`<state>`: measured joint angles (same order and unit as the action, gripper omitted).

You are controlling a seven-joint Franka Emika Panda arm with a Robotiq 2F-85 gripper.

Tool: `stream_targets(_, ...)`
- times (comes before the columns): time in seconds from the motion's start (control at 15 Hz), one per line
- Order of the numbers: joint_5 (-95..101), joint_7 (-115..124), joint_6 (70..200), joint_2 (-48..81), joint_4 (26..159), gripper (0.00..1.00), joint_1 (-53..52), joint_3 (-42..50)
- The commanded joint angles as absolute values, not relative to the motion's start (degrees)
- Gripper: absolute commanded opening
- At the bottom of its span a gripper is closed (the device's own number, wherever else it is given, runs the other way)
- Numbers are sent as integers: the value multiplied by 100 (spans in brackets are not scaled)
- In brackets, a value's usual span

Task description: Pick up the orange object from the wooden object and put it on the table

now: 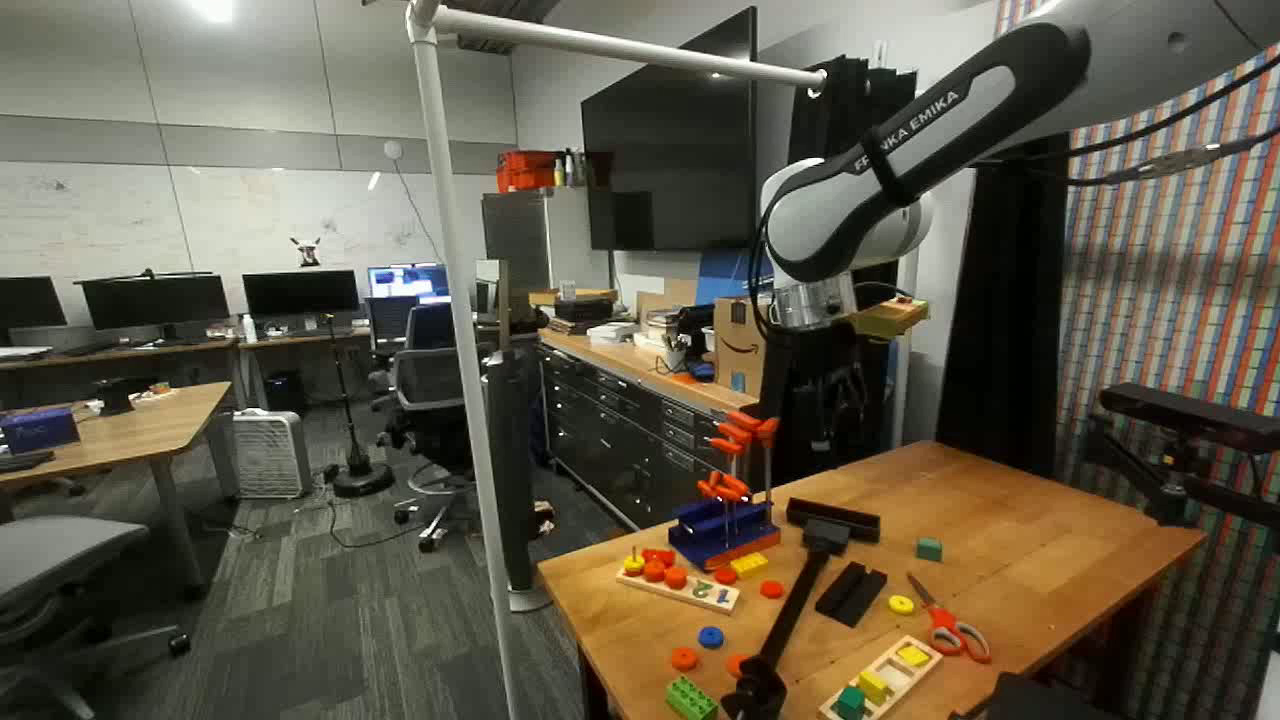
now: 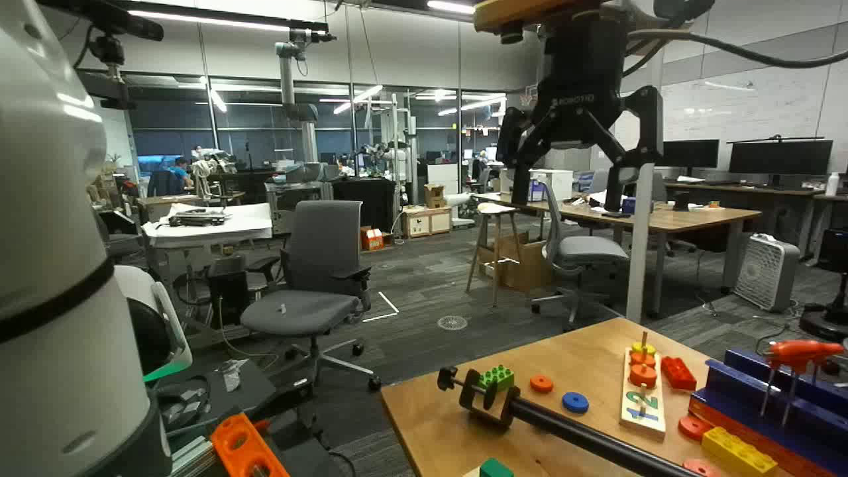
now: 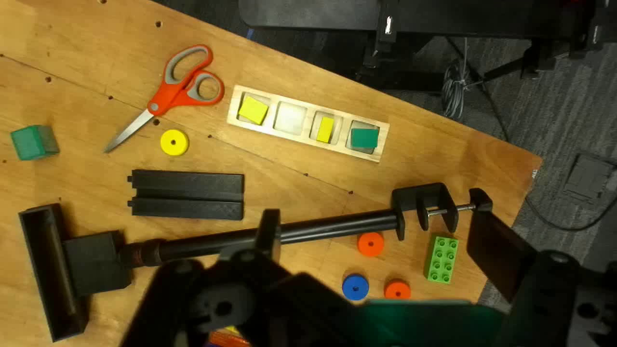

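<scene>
The wooden board with pegs and the printed numbers 1 and 2 lies on the light-brown table, and it shows in an exterior view. Orange rings sit on its pegs, with a yellow ring at one end. The orange rings also show in an exterior view. My gripper is open and empty, high above the table. Its fingers stand wide apart in the wrist view. The pegged board is out of sight in the wrist view.
A black clamp stand lies across the table. Loose orange rings, a blue ring and a green brick lie near it. A slotted wooden tray, scissors and a blue tool rack also stand there.
</scene>
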<state>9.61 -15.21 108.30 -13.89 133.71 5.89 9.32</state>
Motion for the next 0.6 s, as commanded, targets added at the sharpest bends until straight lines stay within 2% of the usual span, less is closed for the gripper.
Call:
stream_targets(0.0, 955, -1525, 10823, -1388, 13350, 100, 612, 909)
stream_targets(0.33, 955, -1525, 10823, -1391, 13313, 100, 612, 909)
stream_targets(0.53, 1240, -1387, 11603, -1139, 13500, 100, 611, 846)
